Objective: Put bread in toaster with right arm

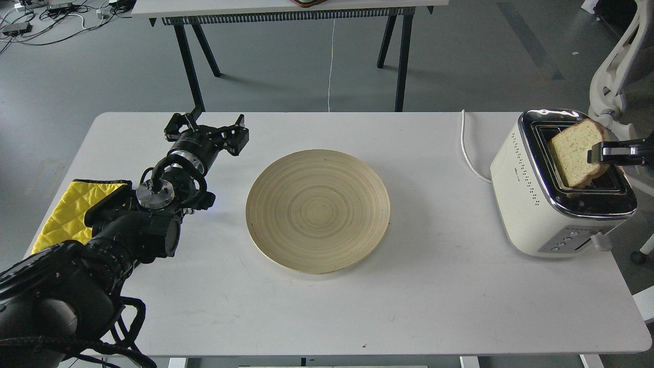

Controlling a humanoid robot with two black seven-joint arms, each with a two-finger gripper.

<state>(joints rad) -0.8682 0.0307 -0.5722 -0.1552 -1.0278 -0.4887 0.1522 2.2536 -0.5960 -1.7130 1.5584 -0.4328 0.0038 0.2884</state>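
Note:
The bread (pixel 572 153), a pale slice with a brown crust, stands tilted with its lower end in a slot of the cream-white toaster (pixel 526 204) at the table's right end. My right gripper (pixel 596 153) comes in from the right edge and is shut on the slice's right edge, just above the chrome top. My left gripper (pixel 208 123) is open and empty, resting low over the table's left part, far from the toaster.
A round bamboo plate (pixel 318 210) lies empty at the table's middle. A yellow quilted cloth (pixel 66 209) lies at the left edge under my left arm. The toaster's white cord (pixel 466 148) runs to the back edge. A white chair (pixel 613 76) stands behind the toaster.

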